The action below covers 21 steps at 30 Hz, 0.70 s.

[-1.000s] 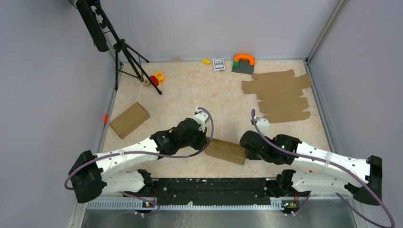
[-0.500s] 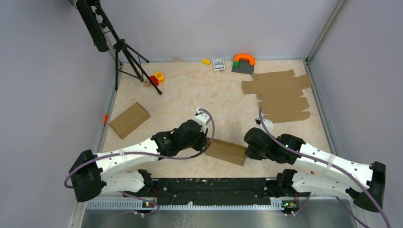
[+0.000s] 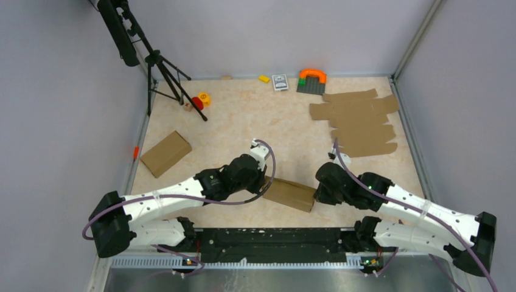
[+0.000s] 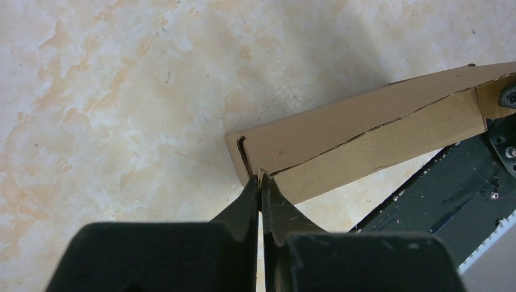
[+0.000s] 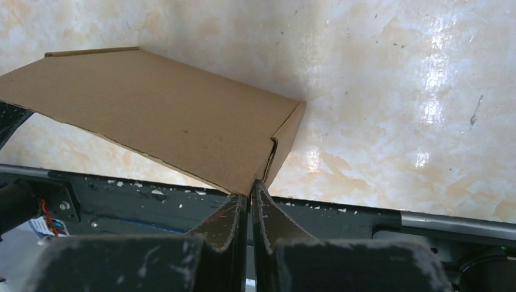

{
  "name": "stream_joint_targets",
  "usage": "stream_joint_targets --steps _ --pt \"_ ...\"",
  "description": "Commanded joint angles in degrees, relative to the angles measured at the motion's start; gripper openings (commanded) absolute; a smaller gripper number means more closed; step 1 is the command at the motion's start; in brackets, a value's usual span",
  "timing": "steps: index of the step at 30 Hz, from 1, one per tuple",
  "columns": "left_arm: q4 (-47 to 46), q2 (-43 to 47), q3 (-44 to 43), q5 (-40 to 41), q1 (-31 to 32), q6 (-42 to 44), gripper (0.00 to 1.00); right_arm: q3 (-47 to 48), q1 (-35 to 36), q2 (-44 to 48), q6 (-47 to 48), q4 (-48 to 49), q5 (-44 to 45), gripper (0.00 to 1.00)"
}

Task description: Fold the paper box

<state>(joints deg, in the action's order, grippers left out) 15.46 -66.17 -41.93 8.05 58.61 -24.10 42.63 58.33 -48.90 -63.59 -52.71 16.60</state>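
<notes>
Brown cardboard is seen at the near edge of the table (image 3: 243, 128), where the paper box (image 3: 291, 193) lies still open, skewed to the table's edge and just beyond the black base rail (image 3: 274, 236). It is bracketed by the two arms, one at each short end.

Left gripper (image 3: 266, 182): the jaws are pressed together with no visible gap. In the left wrist view the left gripper (image 4: 260, 176) is placed at the lower corner of the box (image 4: 365, 131), its tips touching the cardboard where a seam runs along the long side. Whether any card is pinched between the tips cannot be told.

Right gripper (image 3: 316, 193): the jaws are likewise closed to a thin slit. In the right wrist view the right gripper (image 5: 249, 185) is met by the near corner of the box (image 5: 164, 125), beside a small notch in the end wall; a hold on the card cannot be confirmed.

Background, top view: a pile of flat cardboard sheets (image 3: 359, 121) is spread at the far right, and a second, folded box (image 3: 165, 153) is set near the left edge, well apart from the arms. An orange arch of bricks (image 3: 311, 79), a card pack (image 3: 279, 82) and a yellow brick (image 3: 263, 78) are lined along the far wall. A black tripod (image 3: 155, 64) is stood in the far left corner.
</notes>
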Motion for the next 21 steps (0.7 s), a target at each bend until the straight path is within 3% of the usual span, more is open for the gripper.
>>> stream_joint_targets --steps 1,14,19,21 --pt "1.32 -0.62 -1.49 0.64 0.53 0.19 0.00 -0.11 -0.33 -4.85 2.52 -1.86 -0.80 0.00" --pt "1.94 -1.40 -1.96 1.30 0.88 0.14 0.00 2.28 -0.32 -8.40 4.28 -6.77 5.37 0.00" --pt "1.34 -1.84 -1.72 1.20 1.02 -0.11 0.00 -0.42 -0.30 -7.34 3.66 -2.08 2.18 0.00" --pt "1.28 -2.21 -1.72 1.25 1.06 -0.23 0.00 -1.04 -0.28 -6.95 5.11 0.06 -0.07 0.10"
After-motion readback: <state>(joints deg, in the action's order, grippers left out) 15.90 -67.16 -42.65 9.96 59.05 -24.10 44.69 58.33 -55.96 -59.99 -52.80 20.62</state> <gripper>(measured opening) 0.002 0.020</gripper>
